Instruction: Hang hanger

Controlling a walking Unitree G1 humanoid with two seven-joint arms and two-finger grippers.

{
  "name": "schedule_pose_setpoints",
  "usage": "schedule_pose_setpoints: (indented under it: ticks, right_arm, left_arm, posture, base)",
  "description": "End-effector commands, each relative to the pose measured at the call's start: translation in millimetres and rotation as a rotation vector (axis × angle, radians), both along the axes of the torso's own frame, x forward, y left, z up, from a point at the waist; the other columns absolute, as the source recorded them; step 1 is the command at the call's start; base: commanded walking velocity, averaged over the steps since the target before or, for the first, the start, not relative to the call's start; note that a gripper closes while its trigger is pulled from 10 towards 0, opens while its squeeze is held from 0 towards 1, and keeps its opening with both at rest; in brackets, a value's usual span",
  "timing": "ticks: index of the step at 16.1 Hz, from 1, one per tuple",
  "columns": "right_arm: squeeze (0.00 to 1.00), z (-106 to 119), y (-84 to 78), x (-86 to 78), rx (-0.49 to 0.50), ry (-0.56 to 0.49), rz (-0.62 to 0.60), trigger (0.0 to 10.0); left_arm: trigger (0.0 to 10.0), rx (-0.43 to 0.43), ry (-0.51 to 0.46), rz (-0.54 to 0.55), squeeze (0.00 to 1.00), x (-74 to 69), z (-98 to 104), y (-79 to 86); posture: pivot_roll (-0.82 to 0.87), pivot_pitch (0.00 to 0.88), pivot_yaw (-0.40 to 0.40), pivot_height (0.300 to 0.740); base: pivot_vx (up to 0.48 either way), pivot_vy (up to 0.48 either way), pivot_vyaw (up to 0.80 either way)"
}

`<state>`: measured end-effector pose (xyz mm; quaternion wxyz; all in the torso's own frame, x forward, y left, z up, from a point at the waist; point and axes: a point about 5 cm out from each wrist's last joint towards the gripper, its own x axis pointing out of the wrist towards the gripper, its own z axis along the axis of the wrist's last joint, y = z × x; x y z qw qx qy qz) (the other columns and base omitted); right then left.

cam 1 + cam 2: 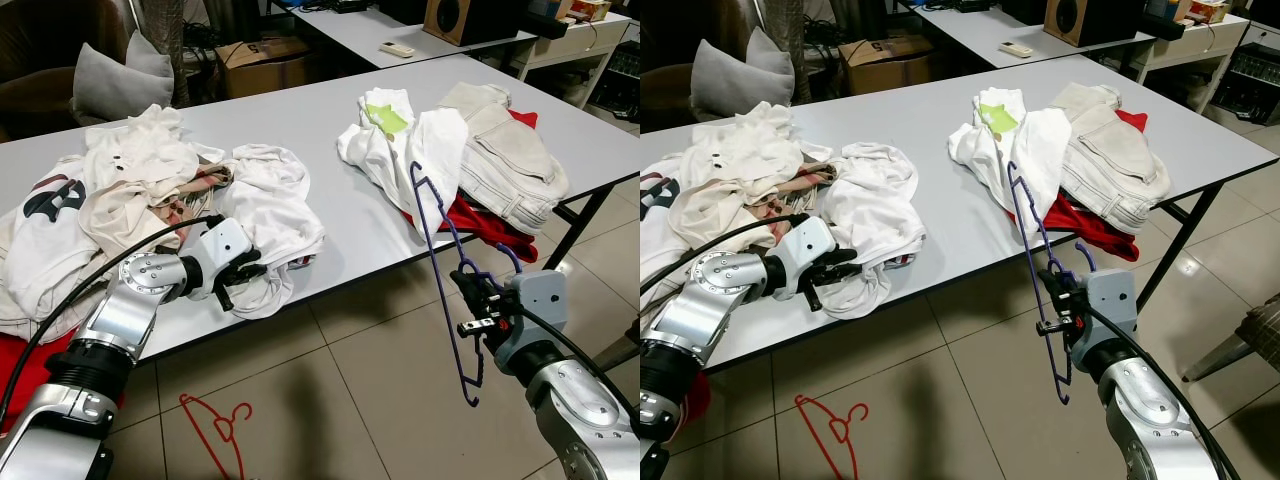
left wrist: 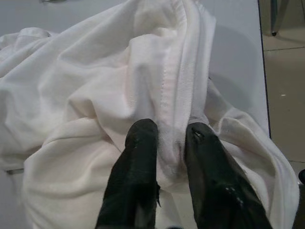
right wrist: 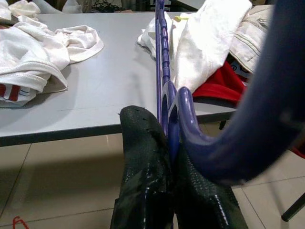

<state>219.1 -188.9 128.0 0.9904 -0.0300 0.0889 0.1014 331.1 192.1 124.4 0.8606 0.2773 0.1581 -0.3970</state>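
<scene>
A purple hanger (image 1: 432, 225) stands upright over the floor, just off the table's front edge. My right gripper (image 1: 472, 292) is shut on it near its hook; the wrist view shows its black fingers (image 3: 143, 157) clamped on the purple bar (image 3: 162, 57). My left gripper (image 1: 238, 280) is at the table's front edge, open at a fold of a white garment (image 1: 270, 200). In the left wrist view the fold (image 2: 174, 95) runs loose between the two parted fingers (image 2: 136, 162).
The grey table (image 1: 330, 120) holds a heap of pale clothes (image 1: 130, 180) on the left and a white shirt (image 1: 400, 140), beige trousers (image 1: 510, 160) and red cloth (image 1: 480, 225) on the right. A red hanger (image 1: 215, 425) lies on the tiled floor. A cardboard box (image 1: 262, 62) sits behind the table.
</scene>
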Motion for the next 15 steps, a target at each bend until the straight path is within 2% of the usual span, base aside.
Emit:
schedule_pose_setpoints:
  ticks: [1,8,12,15]
  right_arm:
    - [0.0,0,0.6,1.2,0.004,0.0,0.008,10.0]
    - [0.0,0,3.3,3.8,0.014,-0.005,0.016,10.0]
    - [0.0,1,2.5,5.4,0.017,-0.007,0.037,10.0]
    - [0.0,12,-5.3,0.4,0.031,-0.023,0.134,10.0]
  left_arm:
    - [0.0,0.015,-0.038,0.005,0.0,4.3,7,0.0]
    - [0.0,0.057,-0.061,0.012,0.0,5.0,7,2.2]
    - [0.0,0.025,-0.086,0.043,0.0,4.5,12,3.6]
    - [0.0,-0.051,-0.15,0.086,0.0,10.3,32,-1.2]
  posture:
    - [-0.24,0.0,0.038,0.74]
    - [-0.23,0.0,0.031,0.74]
    - [-0.22,0.0,0.031,0.74]
    - [-0.23,0.0,0.055,0.74]
  base:
    - [0.0,0.0,0.0]
    - [0.0,0.0,0.0]
    - [0.0,0.0,0.0]
    - [0.0,0.0,0.0]
